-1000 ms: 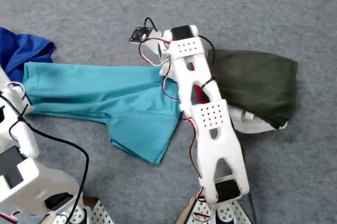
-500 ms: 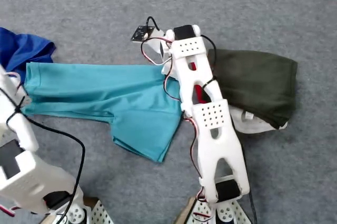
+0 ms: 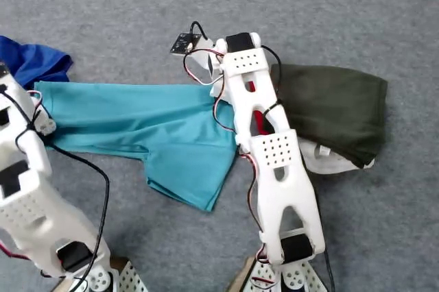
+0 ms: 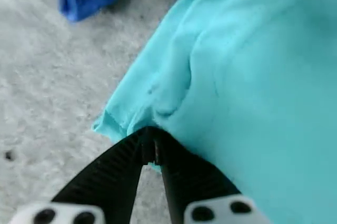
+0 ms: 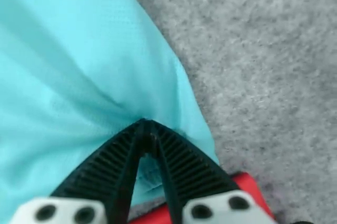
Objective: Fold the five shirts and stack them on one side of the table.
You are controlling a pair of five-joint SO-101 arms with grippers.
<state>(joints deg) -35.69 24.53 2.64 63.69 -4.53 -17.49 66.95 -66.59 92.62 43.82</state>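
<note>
**Teal shirt [image 3: 137, 120] held at two ends.** The shirt lies spread on the grey surface [image 3: 384, 25], reaching from the left edge to the middle. The left jaws, at the tip of the left arm [image 3: 27, 189], are closed on its hem corner beside the left edge. The right jaws, under the right arm [image 3: 264, 148], are pinched shut on the opposite end near the middle. Gripping both ends apart draws the cloth flat, presumably ready for a fold. A bunched, unfolded blue shirt [image 3: 31, 66] lies at the left edge, touching the teal one. Toward the right edge, a folded dark green shirt [image 3: 336, 110] rests on a white garment [image 3: 329, 158]. A red garment [image 3: 258, 122] lies beneath the right arm, which suggests this is the stacking side.
</note>
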